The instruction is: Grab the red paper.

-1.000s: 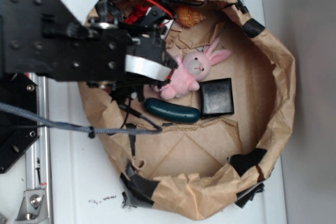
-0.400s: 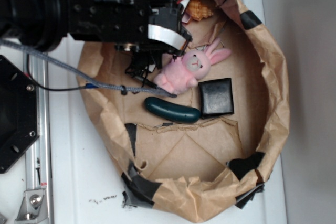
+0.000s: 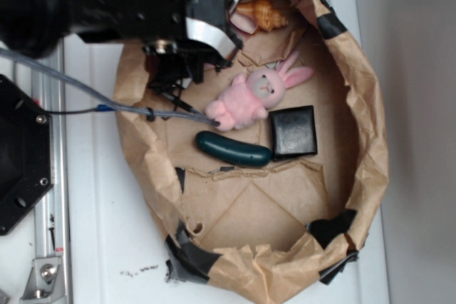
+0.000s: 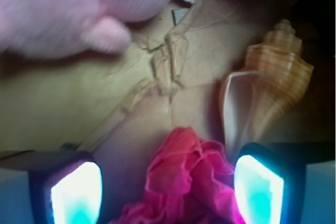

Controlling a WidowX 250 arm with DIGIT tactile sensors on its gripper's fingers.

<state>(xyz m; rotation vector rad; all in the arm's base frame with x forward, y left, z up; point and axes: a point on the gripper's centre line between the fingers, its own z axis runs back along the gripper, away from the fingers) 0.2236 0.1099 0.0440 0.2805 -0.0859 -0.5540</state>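
The red paper is a crumpled bright red wad lying on the brown paper floor. In the wrist view it sits low in the middle, between my two fingers. My gripper is open, with one lit pad left of the wad and one right of it. I see a gap between the left pad and the wad, and the right pad is close beside it. In the exterior view my gripper is at the top left of the nest, and the arm hides the red paper.
A pink plush bunny lies mid-nest, blurred at top left in the wrist view. An orange shell lies just right of my gripper. A black box and a dark green oblong lie nearer. The brown paper wall rings everything.
My arm has moved up the image towards the nest's far rim. It now covers the red paper that showed there before. The bunny, box and green oblong have stayed in place.
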